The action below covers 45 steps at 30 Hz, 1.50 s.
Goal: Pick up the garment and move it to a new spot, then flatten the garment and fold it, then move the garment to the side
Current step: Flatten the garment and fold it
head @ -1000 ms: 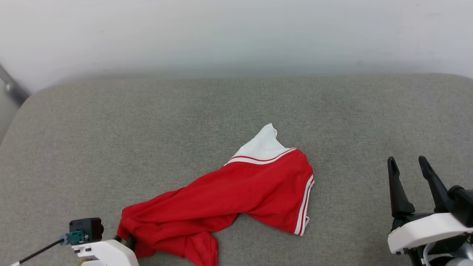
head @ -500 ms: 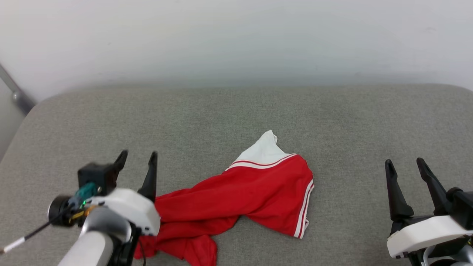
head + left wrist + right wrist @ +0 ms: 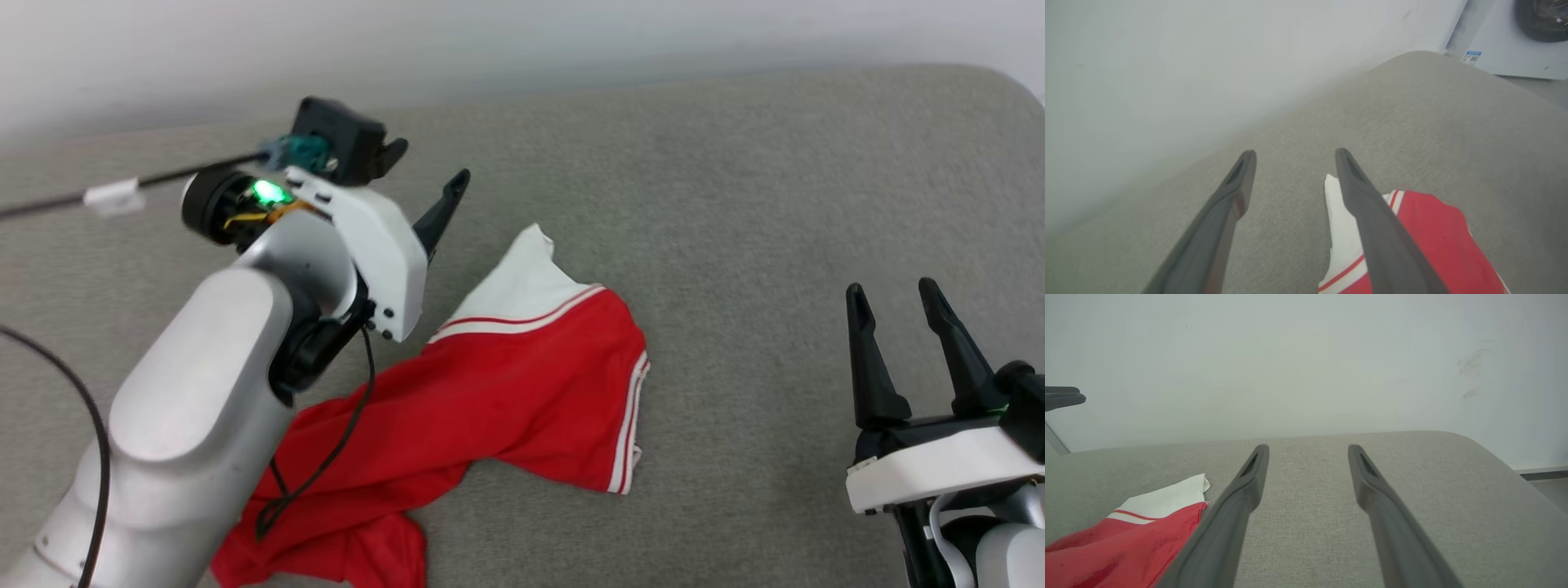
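Grey surface (image 3: 775,180) under garment (image 3: 506,392), white wall (image 3: 490,33)

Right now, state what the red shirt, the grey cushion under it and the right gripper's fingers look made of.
Red shirt: soft matte knit or woven fabric; it crumples into limp folds. Grey cushion: textile upholstery, fine heathered weave, rounded padded edge. Right gripper fingers: dark matte, rigid, probably moulded plastic or rubber-coated; cannot tell which.

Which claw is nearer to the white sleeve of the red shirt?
Left. The left claw, open, is close beside the tip of the white sleeve. The right claw, open too, stands far to the right of the shirt, over the cushion.
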Available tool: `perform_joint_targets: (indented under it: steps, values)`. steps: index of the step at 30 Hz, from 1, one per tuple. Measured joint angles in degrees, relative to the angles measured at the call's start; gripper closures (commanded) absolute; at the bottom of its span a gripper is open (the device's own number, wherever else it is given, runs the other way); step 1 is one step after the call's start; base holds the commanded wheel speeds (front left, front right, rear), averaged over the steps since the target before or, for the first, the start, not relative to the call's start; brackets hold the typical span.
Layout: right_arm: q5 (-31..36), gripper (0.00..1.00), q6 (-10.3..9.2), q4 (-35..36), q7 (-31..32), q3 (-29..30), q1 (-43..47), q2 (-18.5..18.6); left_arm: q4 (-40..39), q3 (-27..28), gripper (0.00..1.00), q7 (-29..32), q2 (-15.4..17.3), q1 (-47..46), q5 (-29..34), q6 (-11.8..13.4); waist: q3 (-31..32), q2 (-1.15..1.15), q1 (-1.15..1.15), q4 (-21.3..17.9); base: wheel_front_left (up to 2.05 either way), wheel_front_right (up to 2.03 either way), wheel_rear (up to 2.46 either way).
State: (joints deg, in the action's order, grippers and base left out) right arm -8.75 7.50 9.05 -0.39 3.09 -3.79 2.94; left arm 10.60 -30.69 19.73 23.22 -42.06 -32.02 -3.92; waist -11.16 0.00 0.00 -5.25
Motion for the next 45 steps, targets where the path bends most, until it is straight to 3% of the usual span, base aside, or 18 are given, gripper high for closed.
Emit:
perform_joint_targets:
  steps: [5,16,17,18,19,20,21,25,29,34,37,45]
  values:
    - [-1.1,0.00,0.00,-2.6,-1.9,-0.5,-1.5,0.0,7.2,-5.6,0.00,10.0,-0.3,-6.4,-3.5,-3.0,-3.5,0.00,0.00,-3.4,0.00,0.00,0.00]
    - [-2.3,0.00,0.00,-6.3,-4.5,-1.2,-3.2,0.0,18.2,-17.1,0.00,24.3,0.2,-8.8,-10.7,-3.5,-7.4,0.00,0.00,-8.2,0.00,0.00,0.00]
    - [-2.3,0.00,0.00,-6.6,-4.6,-1.3,-3.3,0.0,19.0,-17.5,0.17,24.9,0.0,-8.9,-11.4,-3.5,-7.5,0.00,0.00,-8.3,0.00,0.00,0.00]
    - [-2.4,0.00,0.00,-6.7,-4.6,-1.4,-3.4,0.0,19.5,-18.0,0.53,25.3,-0.1,-9.5,-11.5,-3.5,-7.6,0.00,0.00,-8.4,0.00,0.00,0.00]
    - [-2.4,0.00,0.00,-6.9,-4.6,-1.5,-3.6,0.0,20.3,-18.5,0.68,25.6,-0.3,-9.9,-11.6,-3.5,-7.7,0.00,0.00,-8.4,0.00,0.00,0.00]
    - [-2.5,0.00,0.00,-7.1,-4.7,-1.7,-3.9,0.0,20.9,-18.9,0.95,25.5,-0.6,-10.0,-11.9,-3.5,-7.8,0.00,0.00,-8.4,0.00,0.00,0.00]
    - [-2.6,0.00,0.00,-7.2,-4.7,-1.8,-4.1,0.0,21.5,-19.0,1.00,25.5,-0.8,-10.0,-12.3,-3.5,-7.8,0.00,0.00,-8.4,0.00,0.00,0.00]
    - [-2.8,0.00,0.00,-7.6,-5.1,-2.0,-4.4,0.0,23.7,-20.1,1.00,22.8,-1.7,-10.5,-12.1,-3.5,-7.8,0.00,0.00,-8.1,0.00,0.00,0.00]
    - [-2.5,0.00,0.00,-7.7,-5.1,-1.2,-4.4,0.0,24.4,-19.5,1.00,14.5,-1.8,-10.9,-9.7,-3.2,-7.3,0.00,0.00,-7.2,0.00,0.00,0.00]
    - [-1.6,0.00,0.00,-7.0,-4.3,-0.2,-4.0,0.0,21.9,-15.8,1.00,4.1,1.2,-12.5,-7.2,0.8,-6.3,0.00,0.00,-5.2,0.00,0.00,0.00]
    - [-1.2,0.00,0.00,-6.3,-3.6,0.5,-3.3,0.0,18.1,-12.7,1.00,-0.4,3.8,-11.7,-7.1,4.5,-5.7,0.00,0.00,-3.7,0.00,0.00,0.00]
    - [-0.4,0.00,0.00,-4.7,-2.3,1.6,-2.7,0.0,8.4,-2.7,1.00,-6.8,12.0,6.3,-13.5,17.8,-4.6,0.00,0.00,0.2,0.00,0.00,0.00]
